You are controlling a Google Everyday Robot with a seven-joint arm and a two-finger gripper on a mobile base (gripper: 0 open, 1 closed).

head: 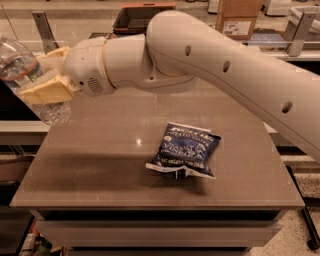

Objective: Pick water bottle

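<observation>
The clear ribbed water bottle [22, 70] is at the far left of the camera view, tilted, its cap cut off by the frame's edge. It hangs in the air above the table's left edge. My gripper [47, 75] is shut on the bottle's middle, with cream-coloured fingers [46, 92] on either side of it. My white arm [210, 55] reaches in from the right across the table. The green can is hidden behind the arm.
A blue snack bag [186, 150] lies on the brown table [110, 165] right of centre. Behind the table run a counter with a dark tray [140, 15], a cardboard box [239, 20] and metal posts [45, 27].
</observation>
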